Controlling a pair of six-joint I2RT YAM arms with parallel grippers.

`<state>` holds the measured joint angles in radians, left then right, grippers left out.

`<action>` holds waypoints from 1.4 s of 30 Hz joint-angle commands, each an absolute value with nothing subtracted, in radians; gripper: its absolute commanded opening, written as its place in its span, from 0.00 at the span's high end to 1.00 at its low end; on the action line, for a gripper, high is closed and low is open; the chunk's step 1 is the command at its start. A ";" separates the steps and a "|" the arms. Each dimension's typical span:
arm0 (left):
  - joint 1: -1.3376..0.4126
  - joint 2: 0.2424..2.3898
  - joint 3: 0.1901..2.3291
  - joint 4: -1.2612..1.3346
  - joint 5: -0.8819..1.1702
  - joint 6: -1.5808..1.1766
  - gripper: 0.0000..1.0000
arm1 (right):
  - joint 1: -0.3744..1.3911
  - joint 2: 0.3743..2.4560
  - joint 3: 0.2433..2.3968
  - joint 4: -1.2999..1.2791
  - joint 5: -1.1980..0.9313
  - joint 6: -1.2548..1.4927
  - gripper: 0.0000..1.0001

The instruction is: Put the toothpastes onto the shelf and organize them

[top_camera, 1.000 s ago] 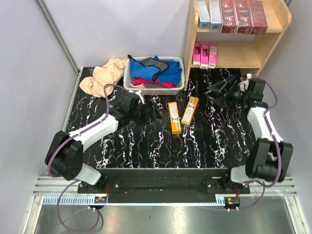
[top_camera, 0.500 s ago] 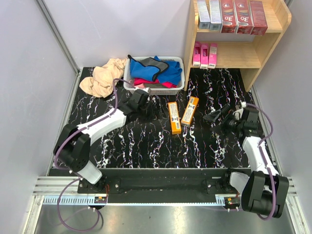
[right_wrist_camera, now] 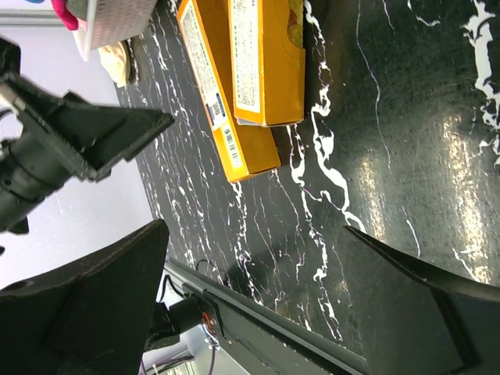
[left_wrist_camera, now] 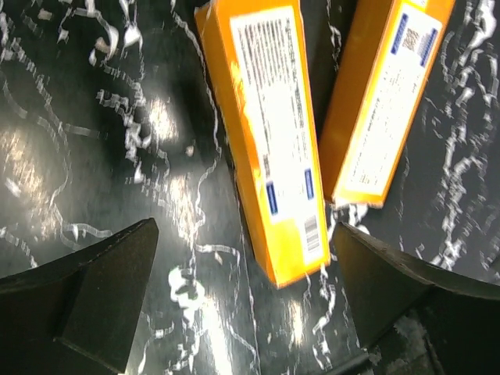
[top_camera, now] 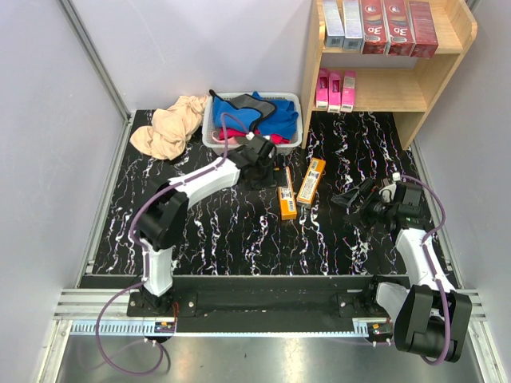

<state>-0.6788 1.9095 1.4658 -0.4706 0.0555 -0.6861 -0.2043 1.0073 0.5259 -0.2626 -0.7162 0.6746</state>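
**Both arms turn toward the last two loose boxes**

Seen from above, the left gripper (top_camera: 266,171) has moved a little to the right. It now hangs just beside the far end of the left orange box (top_camera: 285,194). Its jaws are spread wide and hold nothing, and its wrist view shows that box lying within their span. The right gripper (top_camera: 352,196), likewise spread and empty, has drawn back from the shelf (top_camera: 308,72) and points toward the right orange box (top_camera: 311,179). Both boxes lie flat on the black marbled table (top_camera: 200,239), close together and not far from the shelf. The top-tier boxes (top_camera: 375,24) and the pink boxes (top_camera: 335,89) below already stand in rows. Shelving looks mostly done, and a pickup of the left orange box seems next.
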 commanded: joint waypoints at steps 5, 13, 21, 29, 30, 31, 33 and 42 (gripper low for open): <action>-0.725 2.068 1.650 -0.526 -0.054 -0.627 0.01 | -0.199 1.000 0.515 -0.265 -0.704 0.634 0.00; -0.736 2.180 1.796 -0.575 -0.097 -0.611 0.01 | -0.199 1.020 0.512 -0.267 -0.707 0.617 0.00; -0.742 2.305 1.972 -0.683 -0.147 -0.591 0.10 | -0.199 1.019 0.509 -0.272 -0.710 0.607 0.00; -0.745 2.390 2.062 -0.756 -0.181 -0.572 0.33 | -0.199 1.019 0.511 -0.278 -0.716 0.600 0.00; -0.746 2.394 2.066 -0.758 -0.181 -0.566 0.38 | -0.199 1.017 0.517 -0.278 -0.732 0.591 0.00; -0.746 2.393 2.063 -0.758 -0.183 -0.566 0.39 | -0.199 1.017 0.520 -0.284 -0.733 0.586 0.00; -0.746 2.382 2.054 -0.756 -0.176 -0.569 0.42 | -0.199 1.014 0.534 -0.299 -0.733 0.571 0.00; -0.742 2.231 1.980 -0.669 -0.094 -0.568 0.51 | -0.196 1.000 0.566 -0.331 -0.727 0.555 0.00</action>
